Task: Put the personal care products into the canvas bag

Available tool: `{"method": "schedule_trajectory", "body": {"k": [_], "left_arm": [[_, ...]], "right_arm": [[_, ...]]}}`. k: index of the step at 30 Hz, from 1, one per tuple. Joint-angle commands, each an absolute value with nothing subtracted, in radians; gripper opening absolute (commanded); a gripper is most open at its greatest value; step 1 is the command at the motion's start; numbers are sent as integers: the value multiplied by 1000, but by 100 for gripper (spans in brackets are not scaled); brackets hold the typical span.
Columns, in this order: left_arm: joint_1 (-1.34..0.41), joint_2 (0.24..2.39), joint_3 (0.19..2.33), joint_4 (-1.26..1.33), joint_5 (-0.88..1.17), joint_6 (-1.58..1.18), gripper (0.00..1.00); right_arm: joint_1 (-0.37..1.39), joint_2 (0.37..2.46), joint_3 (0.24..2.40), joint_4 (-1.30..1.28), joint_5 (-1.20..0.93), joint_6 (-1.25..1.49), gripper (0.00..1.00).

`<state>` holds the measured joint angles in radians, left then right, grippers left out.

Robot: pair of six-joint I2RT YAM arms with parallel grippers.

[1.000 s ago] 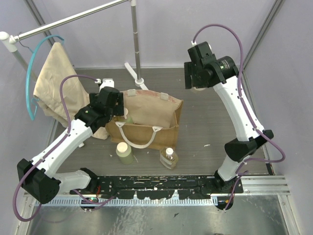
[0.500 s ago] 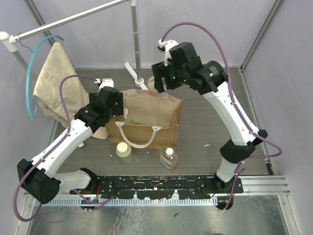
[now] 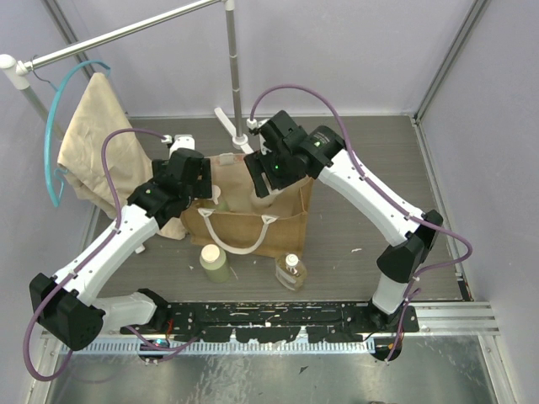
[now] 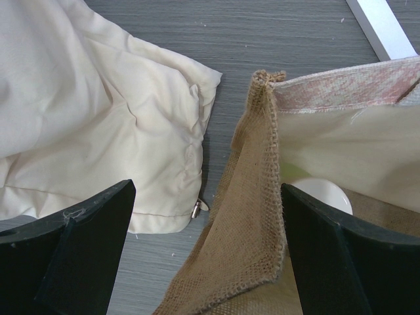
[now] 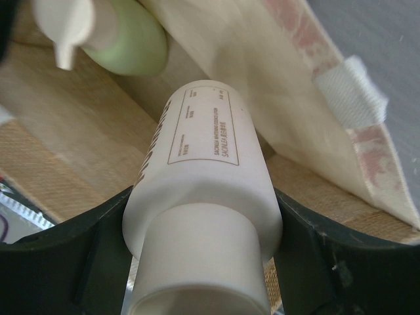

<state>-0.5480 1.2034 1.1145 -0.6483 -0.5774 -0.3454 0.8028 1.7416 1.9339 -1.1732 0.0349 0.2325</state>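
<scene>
Your right tool (image 3: pixel 268 172), pinching the cream cylindrical plastic bottle (image 5: pixel 203 170), has swung in from one o'clock over the boxy tan canvas bag (image 3: pixel 288 224); release comes next. Your left tool (image 4: pixel 209 262), spread wide, straddles its ten-o'clock corner.

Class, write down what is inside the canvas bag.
A pale green bottle lies inside; the right gripper holds a cream bottle at the opening. The canvas bag's folded walls hide the rest.

Lilac walls (image 3: pixel 337 50), grey plank floor (image 3: pixel 387 143), metal rail (image 3: pixel 126 31)
</scene>
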Motion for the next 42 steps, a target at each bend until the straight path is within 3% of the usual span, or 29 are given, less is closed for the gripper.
{"method": "schedule_trajectory", "body": {"k": [1, 32, 35, 42], "left_arm": [[-541, 1203, 1104, -631, -581, -355, 98], [-539, 1203, 1106, -618, -580, -338, 98], [-538, 1203, 1106, -617, -580, -339, 98], [-538, 1208, 1105, -614, -578, -337, 98]], "right_arm": [[801, 1665, 1881, -1060, 57, 295, 1], [801, 1816, 1664, -1110, 75, 228, 1], [801, 1813, 1628, -1088, 77, 227, 10], [801, 1795, 1596, -1057, 100, 234, 50]]}}
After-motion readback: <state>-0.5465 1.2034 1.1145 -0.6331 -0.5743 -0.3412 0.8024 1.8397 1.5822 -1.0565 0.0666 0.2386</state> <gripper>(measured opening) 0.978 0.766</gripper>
